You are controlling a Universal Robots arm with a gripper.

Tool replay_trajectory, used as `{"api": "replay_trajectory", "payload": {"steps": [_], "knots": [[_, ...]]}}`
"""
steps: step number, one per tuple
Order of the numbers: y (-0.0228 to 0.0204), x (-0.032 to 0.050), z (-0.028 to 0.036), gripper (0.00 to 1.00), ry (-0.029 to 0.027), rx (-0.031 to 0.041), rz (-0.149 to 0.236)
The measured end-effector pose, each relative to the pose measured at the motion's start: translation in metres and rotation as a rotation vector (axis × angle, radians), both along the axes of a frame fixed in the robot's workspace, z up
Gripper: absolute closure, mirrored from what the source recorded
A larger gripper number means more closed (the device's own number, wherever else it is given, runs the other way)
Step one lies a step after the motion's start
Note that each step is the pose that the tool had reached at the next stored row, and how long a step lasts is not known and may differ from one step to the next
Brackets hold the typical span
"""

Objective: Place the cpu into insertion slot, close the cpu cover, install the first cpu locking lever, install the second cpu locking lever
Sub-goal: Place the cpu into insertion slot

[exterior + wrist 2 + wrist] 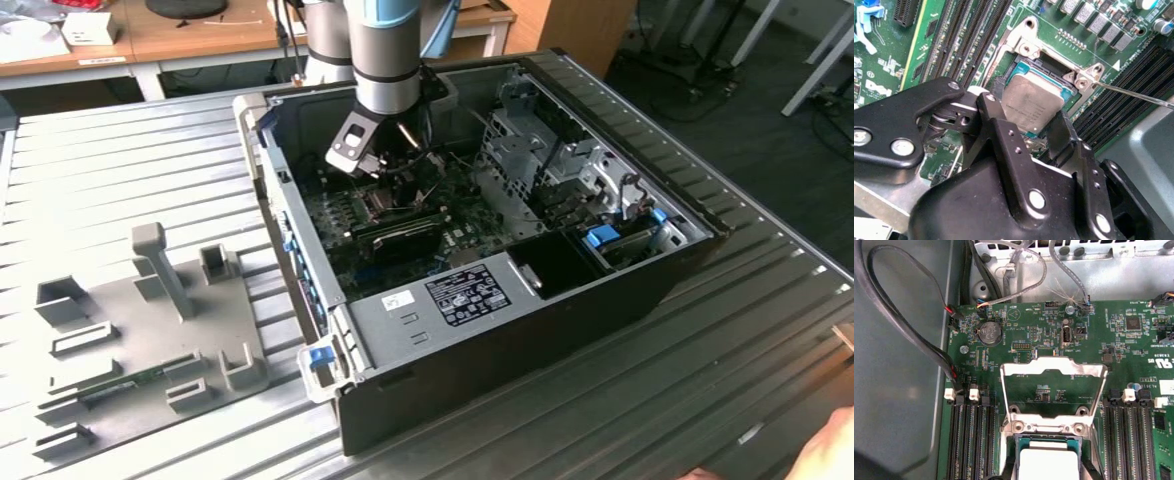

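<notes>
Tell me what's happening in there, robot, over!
Hand right at the cpu, at the insertion slot. Cpu cover standing open. Locking lever off to the side, nothing seen blocking.

The pincer (1026,131) hides one edge of the cpu (1031,100) in the second wrist view.

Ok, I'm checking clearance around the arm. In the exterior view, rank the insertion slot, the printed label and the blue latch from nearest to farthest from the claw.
From the claw:
1. Insertion slot, just beneath the claw.
2. Printed label, lower in the picture, toward the exterior view's right.
3. Blue latch, lowest of the three, toward the exterior view's left.
</notes>
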State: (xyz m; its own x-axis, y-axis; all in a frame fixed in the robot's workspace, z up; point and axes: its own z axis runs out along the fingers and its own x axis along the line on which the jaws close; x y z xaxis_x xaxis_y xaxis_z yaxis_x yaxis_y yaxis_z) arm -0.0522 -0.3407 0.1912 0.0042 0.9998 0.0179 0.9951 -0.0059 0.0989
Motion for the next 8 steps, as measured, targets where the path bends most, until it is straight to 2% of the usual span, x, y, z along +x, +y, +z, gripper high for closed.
{"api": "replay_trajectory", "payload": {"steps": [1,8], "knots": [[0.0000,0.0000,0.0001,0.39,0.0002,-0.0002,0.000],[-0.0002,-0.0001,0.0008,0.39,0.0007,-0.0009,0.000]]}}
